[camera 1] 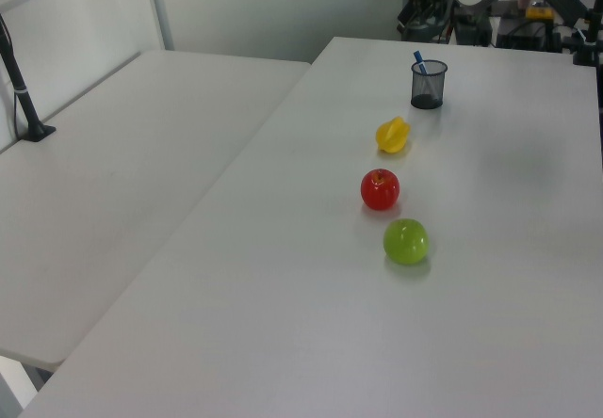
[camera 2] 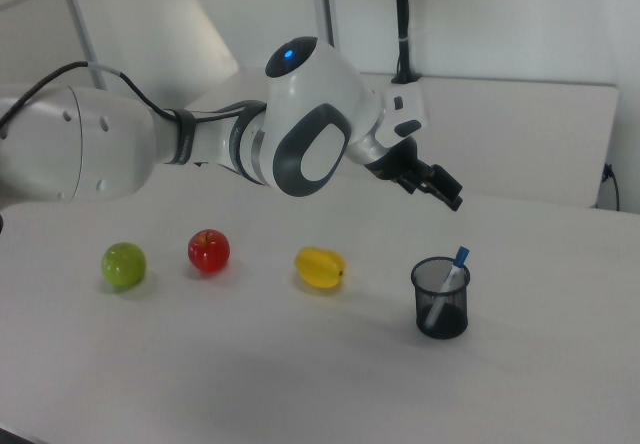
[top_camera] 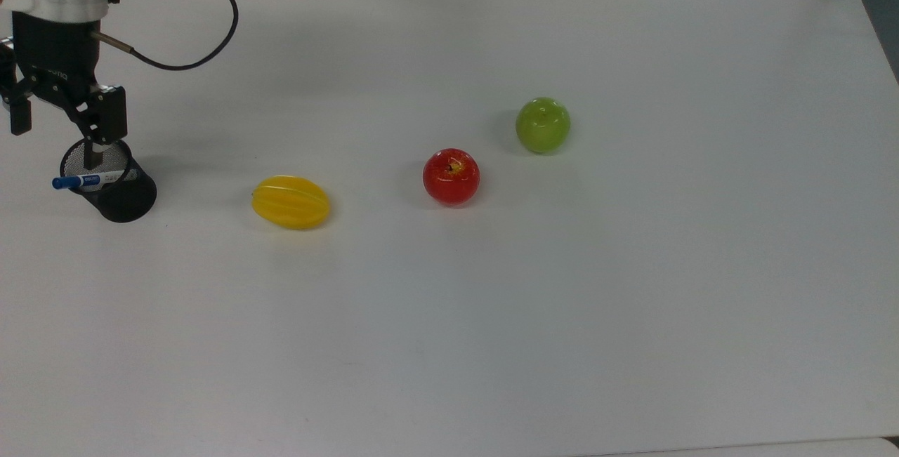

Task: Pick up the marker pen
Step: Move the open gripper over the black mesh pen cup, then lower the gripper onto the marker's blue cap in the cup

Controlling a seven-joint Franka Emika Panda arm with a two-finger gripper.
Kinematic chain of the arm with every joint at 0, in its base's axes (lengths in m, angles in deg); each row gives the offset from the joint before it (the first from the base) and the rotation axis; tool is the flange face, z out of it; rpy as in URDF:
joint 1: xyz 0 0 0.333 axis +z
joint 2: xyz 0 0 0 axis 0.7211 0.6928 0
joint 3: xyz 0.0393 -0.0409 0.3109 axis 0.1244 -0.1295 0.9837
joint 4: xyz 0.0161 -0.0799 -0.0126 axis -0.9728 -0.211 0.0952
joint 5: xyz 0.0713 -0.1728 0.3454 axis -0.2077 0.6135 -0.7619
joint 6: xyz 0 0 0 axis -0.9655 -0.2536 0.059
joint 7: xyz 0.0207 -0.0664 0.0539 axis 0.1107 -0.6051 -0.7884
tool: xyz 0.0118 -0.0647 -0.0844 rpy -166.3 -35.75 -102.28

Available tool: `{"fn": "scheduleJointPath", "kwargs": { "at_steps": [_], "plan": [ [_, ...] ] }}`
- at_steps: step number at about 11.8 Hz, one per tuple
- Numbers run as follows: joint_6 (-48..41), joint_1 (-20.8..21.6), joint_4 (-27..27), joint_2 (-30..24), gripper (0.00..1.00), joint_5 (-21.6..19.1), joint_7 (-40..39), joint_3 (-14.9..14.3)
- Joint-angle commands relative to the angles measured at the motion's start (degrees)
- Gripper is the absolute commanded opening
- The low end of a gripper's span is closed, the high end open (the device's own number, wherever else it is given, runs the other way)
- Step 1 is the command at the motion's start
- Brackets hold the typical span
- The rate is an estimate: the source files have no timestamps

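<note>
Marker pen [top_camera: 90,180] sat untouched in the mesh cup [top_camera: 112,183] while your tool [top_camera: 55,140] hung above, fingers spread, grasp undone.

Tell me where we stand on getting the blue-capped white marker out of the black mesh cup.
Done: the gripper is open and sits above the black mesh pen cup in the top view, well above it in the right view. In hand: nothing; the blue-capped white marker pen leans in the cup, untouched. Left: descend, close on the marker's cap end, and lift it out.
</note>
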Motion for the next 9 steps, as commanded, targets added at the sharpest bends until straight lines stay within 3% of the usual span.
{"fn": "scheduleJointPath", "kwargs": {
  "at_steps": [1, 3, 9],
  "plan": [
    [1.30, 0.19, -0.06, 1.05, 1.00, 2.89, -1.11, -0.10],
    [1.38, 0.11, -0.06, 2.11, 0.96, 6.92, -0.85, -0.10],
    [1.39, -2.09, 0.37, 4.04, 0.92, 7.47, -0.41, -0.10]
  ]
}}
